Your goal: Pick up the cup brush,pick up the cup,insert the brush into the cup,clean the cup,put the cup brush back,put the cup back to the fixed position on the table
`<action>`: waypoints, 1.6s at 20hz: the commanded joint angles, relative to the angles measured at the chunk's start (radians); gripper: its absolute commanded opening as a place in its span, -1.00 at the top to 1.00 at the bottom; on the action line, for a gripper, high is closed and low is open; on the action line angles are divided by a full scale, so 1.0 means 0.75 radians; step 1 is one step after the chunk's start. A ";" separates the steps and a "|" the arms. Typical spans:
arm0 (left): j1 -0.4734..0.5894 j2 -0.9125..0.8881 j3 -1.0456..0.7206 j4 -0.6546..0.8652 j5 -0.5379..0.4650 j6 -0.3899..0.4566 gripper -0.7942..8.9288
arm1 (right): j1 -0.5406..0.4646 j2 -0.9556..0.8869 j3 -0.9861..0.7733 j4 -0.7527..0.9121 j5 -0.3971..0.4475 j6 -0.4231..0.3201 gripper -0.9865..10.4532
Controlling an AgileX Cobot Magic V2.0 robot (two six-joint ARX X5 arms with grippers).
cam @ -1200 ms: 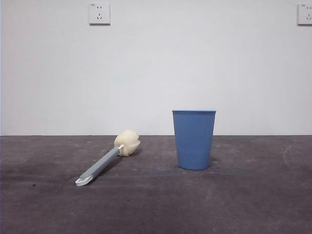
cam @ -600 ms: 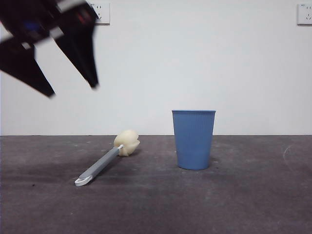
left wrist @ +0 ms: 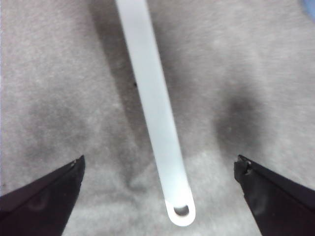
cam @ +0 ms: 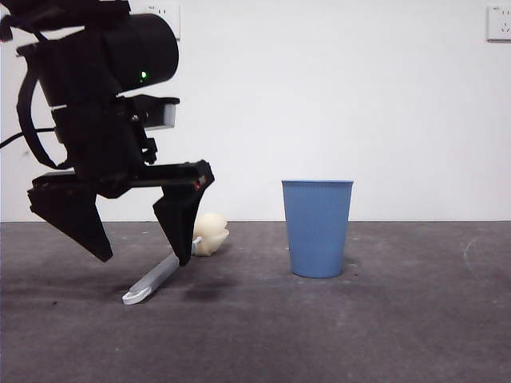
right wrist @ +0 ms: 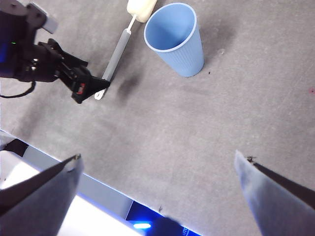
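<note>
Grey-handled cup brush [cam: 165, 270] lies flat on the table [cam: 383, 335], white loop end toward the camera in front view, cream sponge head [cam: 211, 233] farther back, pointing w/ a slant toward the cup. Blue ribbed cup [cam: 317, 228] stands upright to the side of the brush, apart from it, mouth open & nothing inside per the right wrist view [right wrist: 174, 39]. Nothing lies between brush & cup; table around them is dark grey, scuffed, w/ faint pale marks. Left gripper [cam: 142, 259] hangs over the handle, jaws spread wide: one tip sits in front of the handle near its middle in front view, the other well off to the side, above the table. Left wrist view shows the handle [left wrist: 155, 113] running between the two tips w/ clear gaps both sides, loop end [left wrist: 180, 212] nearest, no contact seen. Right gripper [right wrist: 157, 169] is high up & well away, jaws apart, holding nothing, looking down on cup, brush [right wrist: 118, 49] & left gripper [right wrist: 91, 91]. White wall behind carries two sockets [cam: 163, 20] at top; small print on them too tiny to read.
</note>
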 commanded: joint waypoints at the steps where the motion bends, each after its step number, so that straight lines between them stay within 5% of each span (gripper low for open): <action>1: -0.008 0.025 0.001 0.035 -0.014 -0.039 -0.45 | 0.003 0.001 0.004 0.007 -0.001 0.019 -0.22; 17: -0.055 0.126 0.001 0.053 -0.079 -0.142 -0.41 | 0.003 0.001 0.004 0.007 -0.001 0.026 -0.21; 22: -0.056 0.129 0.001 0.048 -0.075 -0.154 -0.10 | 0.003 0.001 0.004 0.007 0.000 0.030 -0.21; 27: -0.056 0.129 0.001 0.044 -0.031 -0.154 0.58 | 0.003 0.001 0.004 0.007 0.000 0.030 -0.21; 32: -0.058 0.129 0.001 0.038 -0.002 -0.154 0.80 | 0.003 0.001 0.004 0.007 0.001 0.030 -0.21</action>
